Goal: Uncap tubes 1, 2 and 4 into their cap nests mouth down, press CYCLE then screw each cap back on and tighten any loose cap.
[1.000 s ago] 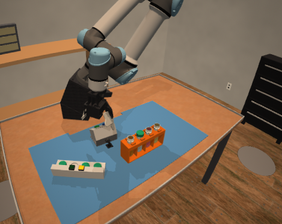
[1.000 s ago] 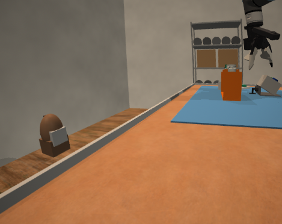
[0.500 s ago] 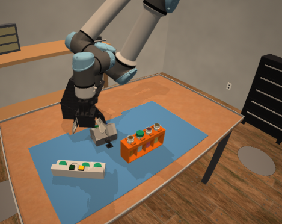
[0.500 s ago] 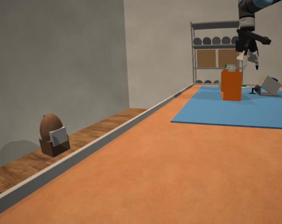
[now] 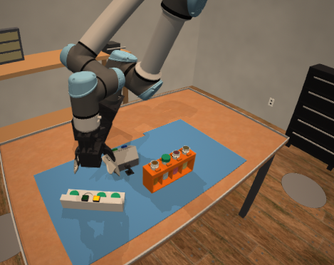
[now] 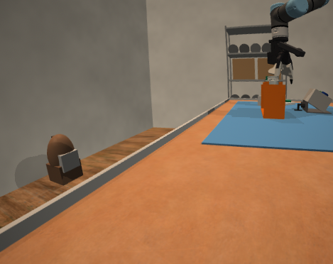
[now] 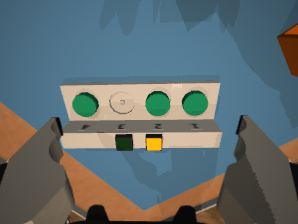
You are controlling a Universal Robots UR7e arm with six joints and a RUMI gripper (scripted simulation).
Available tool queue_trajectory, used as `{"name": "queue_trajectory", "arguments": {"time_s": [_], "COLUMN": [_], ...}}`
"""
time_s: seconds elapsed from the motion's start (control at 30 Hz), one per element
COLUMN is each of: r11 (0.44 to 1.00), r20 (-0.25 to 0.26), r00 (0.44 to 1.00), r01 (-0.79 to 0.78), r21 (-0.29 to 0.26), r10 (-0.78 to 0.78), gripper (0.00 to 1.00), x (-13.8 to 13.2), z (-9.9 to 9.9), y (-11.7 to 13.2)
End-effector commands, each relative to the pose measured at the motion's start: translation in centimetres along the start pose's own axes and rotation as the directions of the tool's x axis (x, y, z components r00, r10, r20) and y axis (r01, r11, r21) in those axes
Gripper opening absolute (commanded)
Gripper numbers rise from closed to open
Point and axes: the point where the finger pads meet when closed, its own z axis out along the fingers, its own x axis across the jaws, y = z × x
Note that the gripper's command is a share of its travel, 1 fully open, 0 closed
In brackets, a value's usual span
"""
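My gripper (image 5: 97,172) (image 7: 148,117) is open and empty, above the cap tray, its fingers beyond the tray's two ends in the wrist view. The tray (image 5: 93,206) (image 7: 75,142) holds green caps in nest 4 (image 5: 74,193) (image 7: 85,104), nest 2 (image 5: 101,194) (image 7: 158,103) and nest 1 (image 5: 115,195) (image 7: 195,102), lying flat. Nest 3 (image 7: 113,103) is empty. The amber lamp (image 5: 96,199) (image 7: 154,143) is lit; the green lamp (image 5: 85,198) (image 7: 124,143) is dark. In the orange station (image 5: 148,179) (image 6: 273,103), tube 3 has its green cap (image 5: 166,158); tubes 4 (image 5: 154,164), 2 (image 5: 176,154) and 1 (image 5: 186,149) are uncapped.
The key housing (image 5: 129,159) (image 6: 317,101), with the blue CYCLE key (image 5: 124,147) and green READY key (image 5: 115,149), stands behind the tray, beside the station. A small black fitting (image 5: 129,172) (image 6: 299,106) sticks out at its side.
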Motion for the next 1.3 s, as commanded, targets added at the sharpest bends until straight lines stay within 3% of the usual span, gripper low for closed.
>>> {"name": "queue_trajectory", "arguments": {"time_s": [0.0,0.1,1.27], "r11": [1.000,1.000,1.000], "r20": [0.000,0.000,0.000], "r00": [1.000,1.000,1.000], "r01": [0.000,0.000,0.000], "r21": [0.001,0.001,0.001], "r10": [0.000,0.000,0.000], "gripper": [1.00,1.00,1.00], "x": [-1.0,-1.6,-1.6], "z": [0.4,0.6,0.6], "y": [2.8,4.5,4.5]}}
